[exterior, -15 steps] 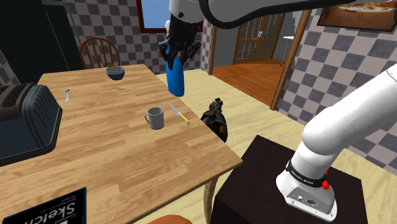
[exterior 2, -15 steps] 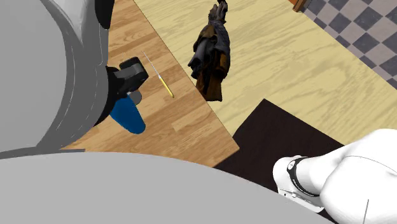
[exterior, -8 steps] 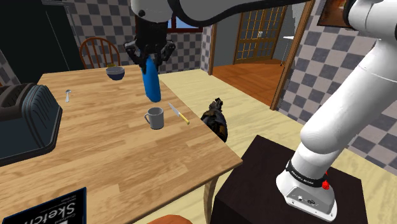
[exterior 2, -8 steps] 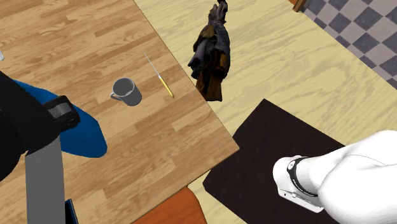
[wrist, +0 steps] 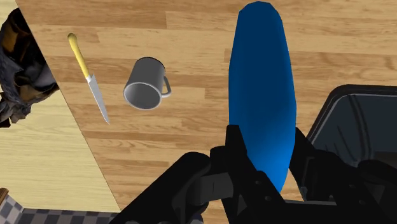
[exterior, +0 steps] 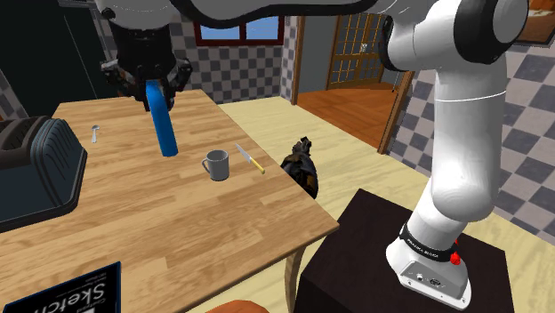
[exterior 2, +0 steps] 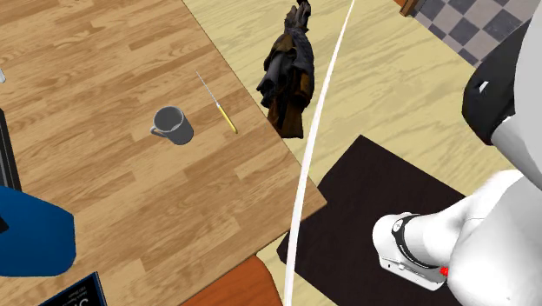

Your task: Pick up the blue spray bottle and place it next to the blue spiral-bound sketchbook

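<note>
The sketchbook (exterior: 67, 293) lies nearest, well apart from the mug (exterior: 215, 164) on the camera's side. To the left of the mug, the gripper (exterior: 149, 80) holds the blue spray bottle (exterior: 163, 120) aloft, its long axis hanging down from the jaws, slightly tilted. The wrist view shows the fingers (wrist: 235, 153) clasping one end; the shoulder view shows the sketchbook.

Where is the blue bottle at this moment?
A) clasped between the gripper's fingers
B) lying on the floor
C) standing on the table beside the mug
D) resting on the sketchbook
A: the gripper is shut on the blue bottle, over the wooden table.
</note>
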